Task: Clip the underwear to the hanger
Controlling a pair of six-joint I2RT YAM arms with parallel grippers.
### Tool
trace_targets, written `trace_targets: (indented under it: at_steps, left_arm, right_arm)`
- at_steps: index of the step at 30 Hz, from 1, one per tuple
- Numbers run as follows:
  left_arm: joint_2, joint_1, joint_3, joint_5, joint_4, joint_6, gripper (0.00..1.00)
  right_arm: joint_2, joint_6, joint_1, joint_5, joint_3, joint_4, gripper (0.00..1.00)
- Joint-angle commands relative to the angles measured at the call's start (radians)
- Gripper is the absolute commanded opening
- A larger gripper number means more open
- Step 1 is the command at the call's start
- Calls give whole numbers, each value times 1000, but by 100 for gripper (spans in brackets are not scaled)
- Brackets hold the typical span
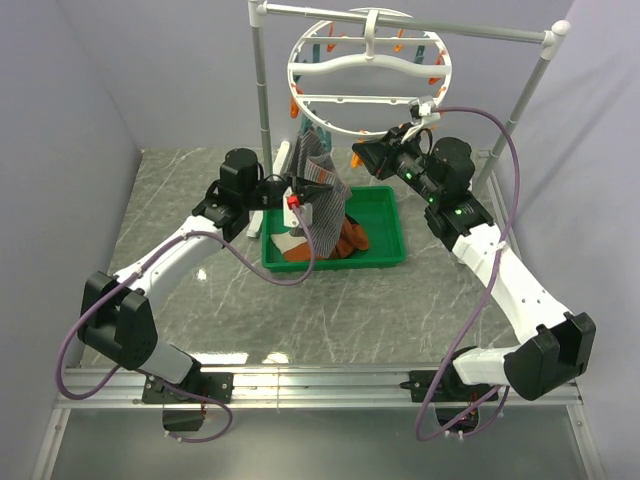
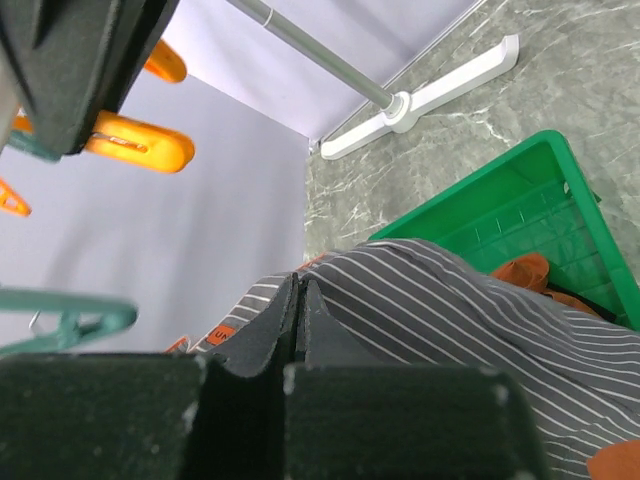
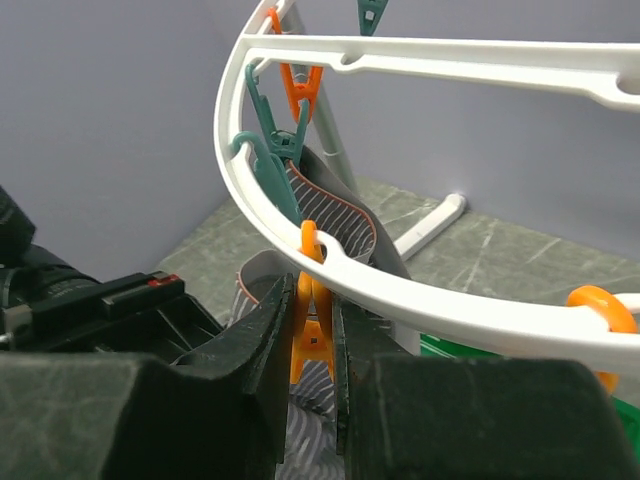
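Above the green tray (image 1: 385, 262), your left arm reaches forward, the left gripper (image 1: 288, 196) holding the underwear (image 1: 322, 200) up beneath the hanger (image 1: 368, 100). The right gripper (image 1: 362, 157) meets the ring's lower rim, close to the cloth.

At your left wrist, the jaws are clamped on striped cloth.

At your right wrist, the fingers (image 3: 265, 340) squeeze an orange clothespin (image 3: 312, 335); its tip is hidden, possibly gaping.

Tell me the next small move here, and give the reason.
Probably the left gripper should ease the underwear edge into the mouth of the orange clothespin. The right gripper pinches that pin on the hanger, while the left is shut on the striped cloth, held up just behind the ring and clipped at only one end so far. Whether the pin's mouth is open is hidden.
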Motion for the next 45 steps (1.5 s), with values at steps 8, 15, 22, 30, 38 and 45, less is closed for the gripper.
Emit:
trace_targets:
  at_steps: [8, 15, 22, 30, 38, 45]
  left_arm:
    - [-43, -38, -42, 39, 212, 10, 0]
    - [-48, -71, -67, 41, 282, 35, 0]
    - [-46, -88, -81, 35, 337, 49, 0]
    - [-37, -105, -84, 16, 432, 18, 0]
    - [-32, -114, -76, 16, 446, 18, 0]
    - [-21, -114, -72, 12, 459, 13, 0]
  right_arm:
    - [21, 149, -42, -122, 39, 85, 0]
    - [29, 213, -65, -163, 31, 119, 0]
    - [33, 230, -76, -174, 30, 119, 0]
    - [58, 307, -108, -211, 36, 127, 0]
    - [75, 399, -133, -260, 33, 165, 0]
    - [71, 488, -150, -288, 27, 199, 0]
